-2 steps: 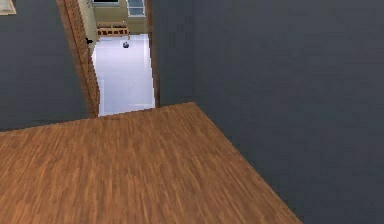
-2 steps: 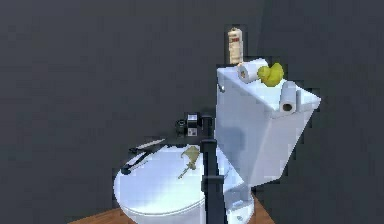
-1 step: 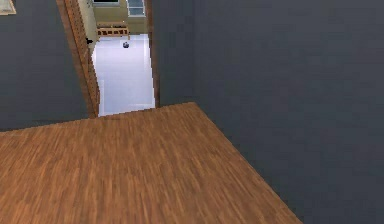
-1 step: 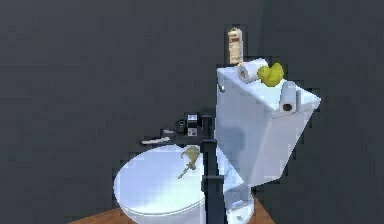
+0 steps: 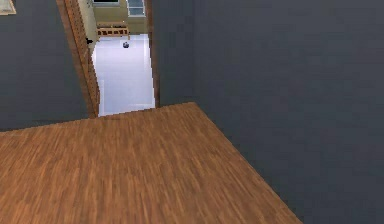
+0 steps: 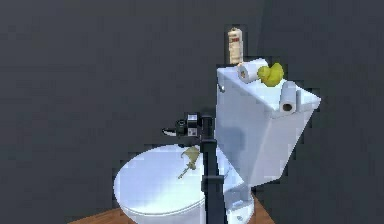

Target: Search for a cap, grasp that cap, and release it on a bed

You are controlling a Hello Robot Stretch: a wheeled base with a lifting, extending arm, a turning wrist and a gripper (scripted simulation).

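Note:
In the arm side view my arm (image 6: 211, 185) rises in front of a white toilet (image 6: 160, 185). The gripper (image 6: 176, 130) sits at its far end, just above the toilet's round lid, with the dark wall behind. A thin pale yellowish piece (image 6: 188, 158) lies or hangs over the lid just below it. I cannot tell whether the gripper holds anything. On the toilet's tank (image 6: 260, 130) rests a small yellow-green rounded thing (image 6: 268, 72); its shape is too small to name.
A white paper roll (image 6: 246, 71), a second roll (image 6: 288, 103) and a tall beige cylinder (image 6: 235, 42) also stand on the tank. The forward view has wooden floor (image 5: 130, 170), dark grey walls, and a wood-framed doorway (image 5: 125, 65) to a bright white-floored room with a small dark object (image 5: 126, 44).

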